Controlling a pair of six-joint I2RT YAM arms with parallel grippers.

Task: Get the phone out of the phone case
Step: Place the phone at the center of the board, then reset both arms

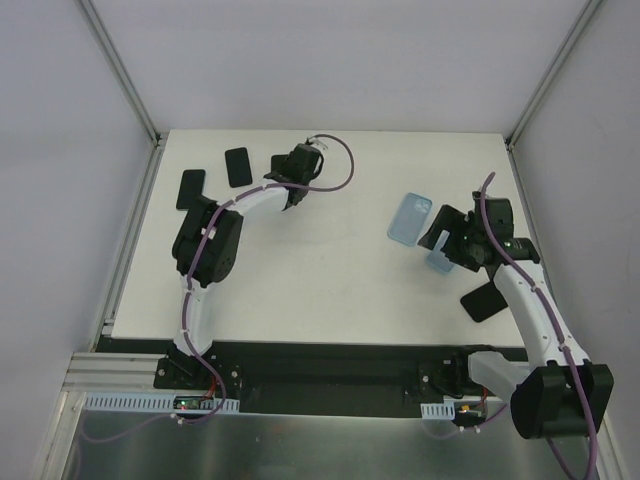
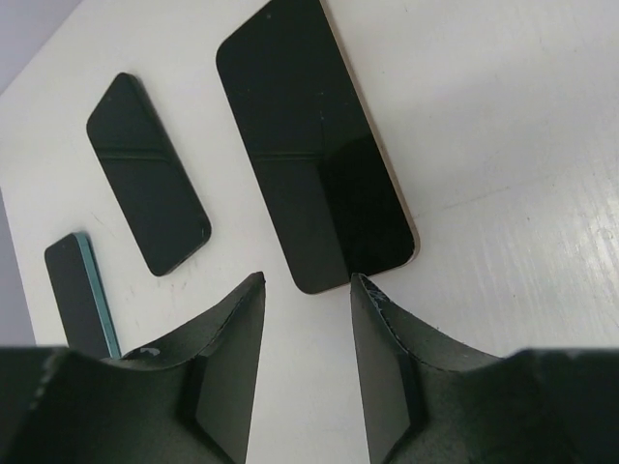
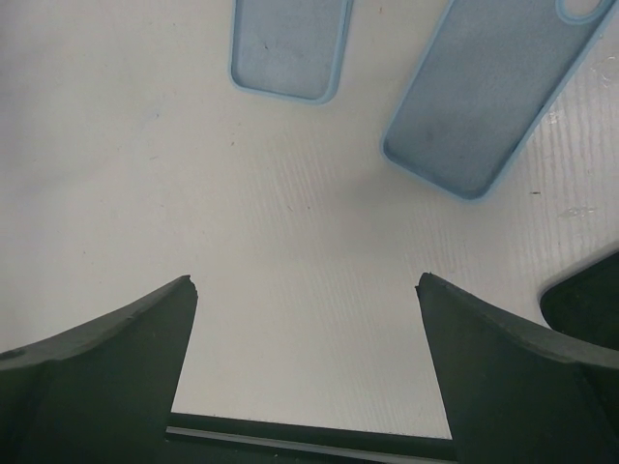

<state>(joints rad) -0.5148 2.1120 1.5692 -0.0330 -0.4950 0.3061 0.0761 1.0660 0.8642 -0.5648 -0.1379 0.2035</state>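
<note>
A plain pale-blue phone case (image 3: 493, 87) and a second case (image 3: 290, 43) of the same blue stand out against the white table (image 1: 330, 290), near a glossy black large phone (image 2: 314, 145) edged in pinkish beige, a black small phone (image 2: 77, 300) rimmed in teal, and the white-and-black left arm (image 1: 255, 205) with its purple cable (image 1: 352, 165).

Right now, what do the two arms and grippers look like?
The left arm and right arm have white links, black joint housings and purple cables alongside. The left gripper and right gripper have matte black wedge-shaped fingers.
</note>
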